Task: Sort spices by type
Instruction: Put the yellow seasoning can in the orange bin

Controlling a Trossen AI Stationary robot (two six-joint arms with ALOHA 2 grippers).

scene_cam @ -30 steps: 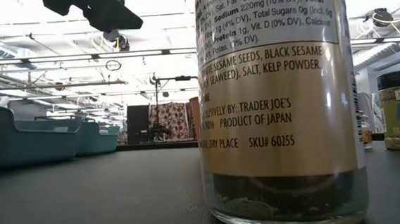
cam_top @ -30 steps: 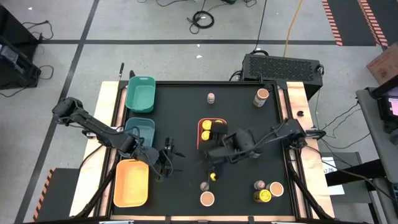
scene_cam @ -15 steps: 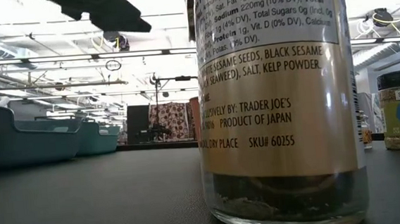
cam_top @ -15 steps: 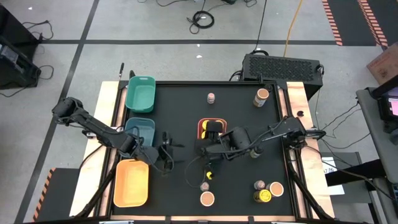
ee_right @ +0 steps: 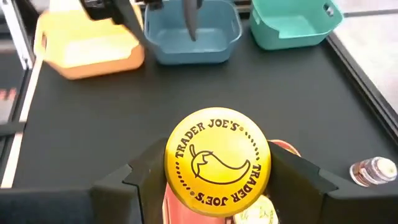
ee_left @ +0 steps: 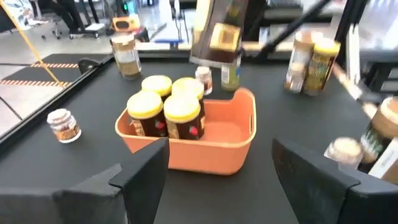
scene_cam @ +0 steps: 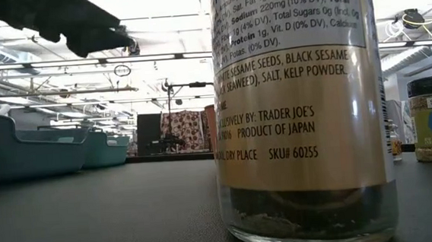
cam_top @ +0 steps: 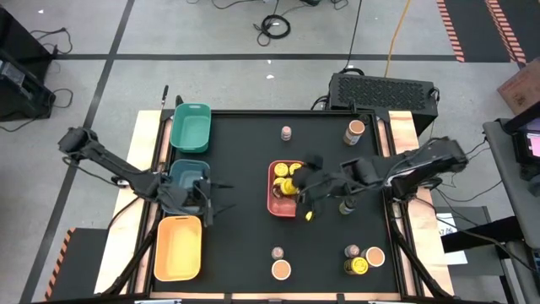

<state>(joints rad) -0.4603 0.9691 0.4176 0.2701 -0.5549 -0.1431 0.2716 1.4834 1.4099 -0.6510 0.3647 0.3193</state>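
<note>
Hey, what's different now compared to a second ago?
The right end effector, shut on a yellow-lidded jar, carried it from the table's near middle up to the coral tray. The left end effector drew back toward the teal tray. Other jars stayed put.

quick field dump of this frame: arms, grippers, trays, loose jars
right gripper: shut on a yellow-lid jar, over the coral tray
left gripper: open, empty, by the blue tray
coral tray: four yellow-lid jars inside, standing
green tray: far left corner, looks empty
yellow tray: near left, looks empty
loose far side: small jar, tan-lid jar
loose near side: about five jars along the front edge
closest to low camera: sesame-seaweed jar
</note>
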